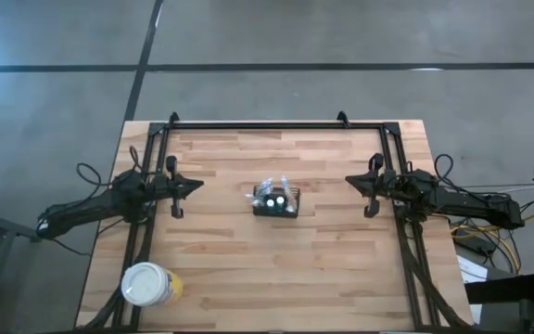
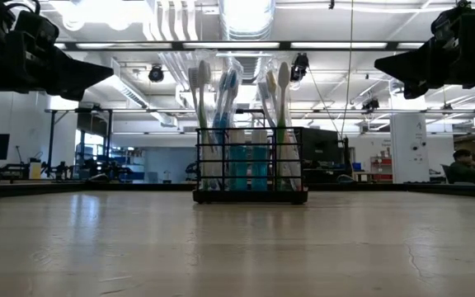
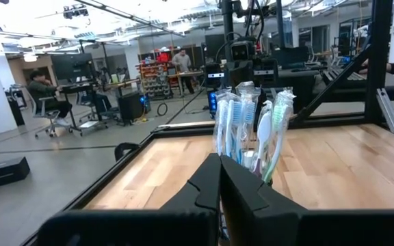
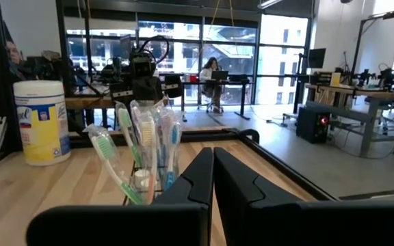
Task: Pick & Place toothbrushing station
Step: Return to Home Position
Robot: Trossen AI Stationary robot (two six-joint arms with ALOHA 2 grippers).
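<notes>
mesh caddy [image 1: 276,206]: upright at centre of tabletop [image 1: 341,269], toothbrushes [image 2: 228,91] standing in it | left hand [image 1: 196,184]: fingers pressed together, empty, near left edge | right hand [image 1: 349,180]: fingers pressed together, empty, near right edge | both well apart from caddy

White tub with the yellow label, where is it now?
High view: white tub stands at the table's bottom-left corner, on the robot's left, apart from the mesh caddy.

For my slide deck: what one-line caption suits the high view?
Black mesh caddy holding toothbrushes, centred on the wooden table between the shut left gripper and shut right gripper.
</notes>
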